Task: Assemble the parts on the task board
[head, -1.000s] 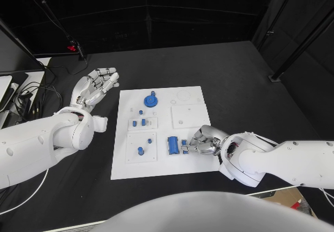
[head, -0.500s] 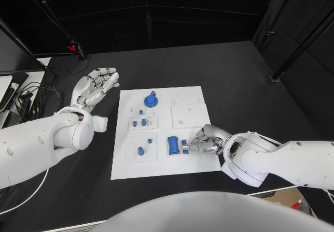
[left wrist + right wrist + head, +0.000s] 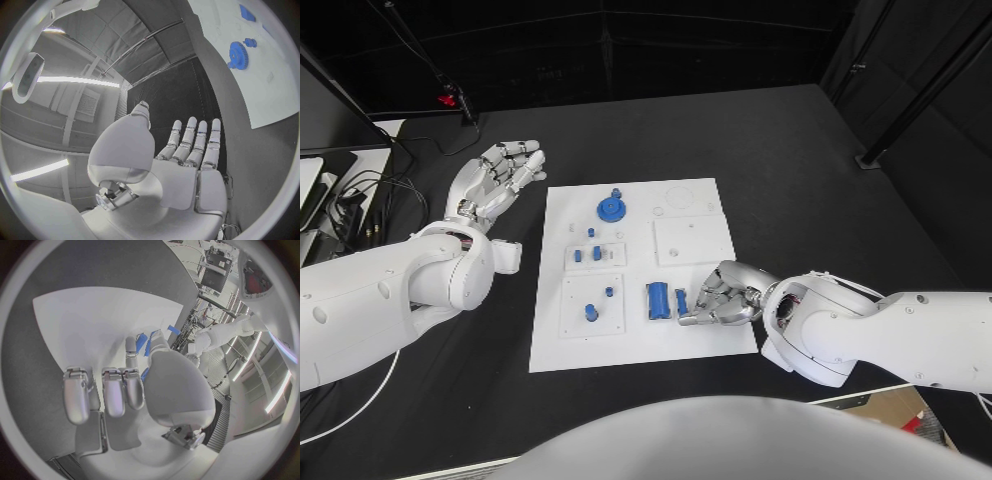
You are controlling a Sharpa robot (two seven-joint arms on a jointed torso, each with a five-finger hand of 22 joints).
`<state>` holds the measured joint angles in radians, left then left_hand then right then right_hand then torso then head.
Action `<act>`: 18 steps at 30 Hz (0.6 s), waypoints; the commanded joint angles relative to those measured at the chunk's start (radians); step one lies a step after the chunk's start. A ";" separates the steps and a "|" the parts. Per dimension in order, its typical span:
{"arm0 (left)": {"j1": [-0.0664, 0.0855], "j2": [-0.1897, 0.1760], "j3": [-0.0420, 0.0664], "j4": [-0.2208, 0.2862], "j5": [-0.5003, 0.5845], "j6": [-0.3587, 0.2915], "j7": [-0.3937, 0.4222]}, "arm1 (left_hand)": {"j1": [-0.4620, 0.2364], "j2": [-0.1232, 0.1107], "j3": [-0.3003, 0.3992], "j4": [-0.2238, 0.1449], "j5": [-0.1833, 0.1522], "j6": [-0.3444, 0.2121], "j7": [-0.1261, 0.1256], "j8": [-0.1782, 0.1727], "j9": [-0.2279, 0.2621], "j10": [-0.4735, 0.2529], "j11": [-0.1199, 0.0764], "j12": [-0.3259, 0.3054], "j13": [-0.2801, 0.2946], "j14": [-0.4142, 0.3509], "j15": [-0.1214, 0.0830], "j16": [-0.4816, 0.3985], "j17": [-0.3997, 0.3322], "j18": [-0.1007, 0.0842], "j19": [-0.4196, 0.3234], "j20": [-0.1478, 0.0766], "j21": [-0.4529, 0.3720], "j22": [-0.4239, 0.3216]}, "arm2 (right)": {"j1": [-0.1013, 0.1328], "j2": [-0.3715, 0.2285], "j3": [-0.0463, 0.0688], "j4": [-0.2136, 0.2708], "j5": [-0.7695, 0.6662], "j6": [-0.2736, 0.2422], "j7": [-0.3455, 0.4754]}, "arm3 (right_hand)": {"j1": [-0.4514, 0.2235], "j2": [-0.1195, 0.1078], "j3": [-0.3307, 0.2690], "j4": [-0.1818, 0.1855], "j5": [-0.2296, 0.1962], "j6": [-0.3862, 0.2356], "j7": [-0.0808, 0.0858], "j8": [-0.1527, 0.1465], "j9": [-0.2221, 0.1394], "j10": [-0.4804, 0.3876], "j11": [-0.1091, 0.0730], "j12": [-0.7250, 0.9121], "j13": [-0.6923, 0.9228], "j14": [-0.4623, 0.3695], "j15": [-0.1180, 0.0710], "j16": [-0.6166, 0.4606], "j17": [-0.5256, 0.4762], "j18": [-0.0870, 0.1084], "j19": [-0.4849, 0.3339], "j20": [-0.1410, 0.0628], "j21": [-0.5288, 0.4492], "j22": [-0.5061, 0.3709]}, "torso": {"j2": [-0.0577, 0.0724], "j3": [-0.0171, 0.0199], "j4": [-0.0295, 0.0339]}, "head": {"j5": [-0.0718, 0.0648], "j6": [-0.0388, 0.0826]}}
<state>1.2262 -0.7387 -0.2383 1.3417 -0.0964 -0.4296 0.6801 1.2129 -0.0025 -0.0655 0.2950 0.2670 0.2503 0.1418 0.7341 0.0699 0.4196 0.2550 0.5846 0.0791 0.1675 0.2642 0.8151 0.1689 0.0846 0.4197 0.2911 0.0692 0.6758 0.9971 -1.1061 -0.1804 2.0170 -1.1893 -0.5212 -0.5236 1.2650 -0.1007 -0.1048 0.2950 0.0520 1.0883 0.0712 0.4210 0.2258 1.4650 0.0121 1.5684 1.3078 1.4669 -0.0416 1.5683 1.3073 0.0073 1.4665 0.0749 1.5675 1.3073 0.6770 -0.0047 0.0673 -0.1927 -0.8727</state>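
Observation:
The white task board (image 3: 692, 215) lies mid-table. On it are a blue gear (image 3: 613, 209), small blue pegs (image 3: 589, 253), another small blue piece (image 3: 591, 312), a blue block (image 3: 658, 300) and a slim blue part (image 3: 681, 300). My right hand (image 3: 724, 296) rests on the board's near right area with its fingers curled in, right beside the slim part. In the right wrist view my right hand's thumb (image 3: 132, 348) lies against that slim blue part (image 3: 143, 342). My left hand (image 3: 499, 178) hovers flat and open off the board's far left corner, holding nothing; the left wrist view shows the gear (image 3: 237, 54) beyond it.
Cables and equipment (image 3: 343, 195) lie at the table's left edge. A black stand foot (image 3: 874, 160) sits at the far right. Black tabletop surrounds the board on all sides.
My right hand has shifted slightly toward the near side, uncovering more of the slim blue part, which now shows as one long piece. The left hand has not moved.

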 commanded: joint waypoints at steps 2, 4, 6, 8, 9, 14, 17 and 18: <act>0.001 0.000 0.001 0.001 0.000 0.009 0.066 | 0.001 0.010 -0.006 -0.002 0.006 -0.005 0.154 0.006 -0.001 -0.007 0.002 0.006 -0.001 -0.005 -0.003 0.004 -0.001 0.002 0.000 -0.001 0.006 -0.001 | 0.001 0.005 0.000 -0.002 -0.028 0.021 -0.009 | 0.008 0.022 0.010 -0.001 -0.003 -0.002 -0.004 0.008 0.007 0.106 -0.007 0.002 0.263 0.104 -0.009 0.002 0.263 -0.007 0.104 -0.011 0.003 0.263 | 0.000 -0.0003 0.0024 | 0.001 0.000; 0.001 0.000 0.001 0.001 0.000 0.009 0.065 | 0.001 0.010 -0.006 -0.002 0.006 -0.005 0.154 0.006 -0.001 -0.007 0.002 0.006 -0.001 -0.005 -0.003 0.004 -0.001 0.002 0.000 -0.001 0.006 -0.001 | 0.001 0.008 0.000 -0.004 -0.030 0.018 -0.013 | 0.007 0.036 0.013 -0.001 -0.003 -0.006 -0.004 0.010 0.011 0.106 -0.007 0.002 0.263 0.104 -0.009 0.002 0.263 -0.007 0.104 -0.012 0.003 0.263 | 0.000 -0.0013 0.0016 | 0.000 0.000; 0.001 0.001 0.001 0.001 0.000 0.009 0.066 | 0.001 0.010 -0.006 -0.002 0.006 -0.005 0.154 0.006 -0.001 -0.007 0.002 0.006 -0.001 -0.005 -0.003 0.004 -0.001 0.002 0.000 -0.001 0.006 -0.001 | 0.001 0.011 0.000 -0.007 -0.030 0.013 -0.015 | 0.008 0.050 0.016 -0.002 -0.003 -0.009 -0.004 0.013 0.015 0.106 -0.008 0.002 0.263 0.104 -0.010 0.002 0.263 -0.007 0.104 -0.012 0.003 0.263 | 0.000 -0.0021 0.0006 | 0.000 0.000; 0.000 0.001 0.001 0.000 0.000 0.009 0.066 | 0.001 0.010 -0.006 -0.002 0.006 -0.005 0.154 0.006 -0.001 -0.007 0.002 0.006 -0.001 -0.005 -0.003 0.004 -0.001 0.002 0.000 -0.001 0.006 -0.001 | 0.001 0.014 0.000 -0.010 -0.031 0.011 -0.018 | 0.009 0.060 0.018 -0.003 -0.002 -0.012 -0.004 0.015 0.019 0.106 -0.008 0.002 0.263 0.104 -0.010 0.002 0.263 -0.007 0.104 -0.013 0.003 0.263 | 0.000 -0.0020 0.0008 | -0.001 0.000; 0.000 0.001 0.001 0.000 0.000 0.010 0.066 | 0.001 0.010 -0.006 -0.002 0.006 -0.005 0.154 0.006 -0.001 -0.007 0.002 0.006 -0.001 -0.005 -0.003 0.004 -0.001 0.002 0.000 -0.001 0.006 -0.001 | 0.001 0.015 0.000 -0.012 -0.031 0.011 -0.020 | 0.010 0.064 0.018 -0.003 -0.002 -0.014 -0.004 0.016 0.020 0.106 -0.008 0.002 0.263 0.104 -0.010 0.002 0.263 -0.007 0.104 -0.013 0.003 0.263 | 0.000 -0.0018 0.0012 | -0.002 0.000; 0.000 0.001 0.001 0.000 0.000 0.009 0.066 | 0.002 0.012 -0.006 -0.003 0.007 -0.005 0.154 0.006 -0.001 -0.008 0.003 0.007 -0.002 -0.005 -0.003 0.005 -0.002 0.002 0.000 -0.001 0.006 -0.002 | 0.001 0.022 0.000 -0.019 -0.031 0.019 -0.030 | 0.044 0.098 0.023 -0.009 0.018 -0.027 -0.006 0.027 0.039 0.106 -0.009 0.002 0.263 0.104 -0.010 0.002 0.263 -0.007 0.104 -0.013 0.003 0.263 | 0.000 -0.0011 0.0020 | -0.002 0.000; 0.000 0.001 0.001 0.001 0.000 0.009 0.066 | 0.002 0.012 -0.006 -0.003 0.007 -0.005 0.154 0.006 -0.001 -0.008 0.003 0.007 -0.002 -0.005 -0.003 0.005 -0.002 0.002 0.000 -0.001 0.006 -0.002 | 0.001 0.026 0.000 -0.023 -0.032 0.028 -0.036 | 0.064 0.105 0.022 -0.012 0.034 -0.032 -0.007 0.032 0.049 0.106 -0.010 0.002 0.263 0.104 -0.010 0.002 0.263 -0.007 0.104 -0.013 0.003 0.263 | 0.000 -0.0009 0.0020 | -0.001 0.000; 0.000 0.001 0.001 0.001 0.000 0.009 0.066 | 0.002 0.012 -0.006 -0.003 0.007 -0.005 0.154 0.006 -0.001 -0.008 0.003 0.007 -0.002 -0.005 -0.003 0.005 -0.002 0.002 0.000 -0.001 0.006 -0.002 | 0.001 0.028 0.000 -0.024 -0.032 0.032 -0.038 | 0.070 0.107 0.021 -0.012 0.038 -0.033 -0.008 0.034 0.052 0.106 -0.010 0.002 0.263 0.104 -0.010 0.002 0.263 -0.007 0.104 -0.013 0.003 0.263 | 0.000 -0.0009 0.0019 | -0.001 0.000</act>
<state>1.2250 -0.7383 -0.2383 1.3415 -0.0964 -0.4288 0.6801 1.2169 0.0015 -0.0655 0.2950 0.2670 0.2503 0.1417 0.7340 0.0699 0.4159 0.2585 0.5883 0.0787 0.1675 0.2641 0.8151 0.1673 0.0845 0.4197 0.2911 0.0692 0.6744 0.9972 -1.0799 -0.1801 1.9931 -1.2129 -0.5084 -0.5459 1.3252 0.0088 -0.0831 0.2866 0.0864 1.0612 0.0624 0.4496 0.2772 1.4686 0.0087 1.5684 1.3079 1.4633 -0.0450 1.5683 1.3073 0.0074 1.4667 0.0677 1.5675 1.3073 0.6768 -0.0059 0.0688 -0.1947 -0.8727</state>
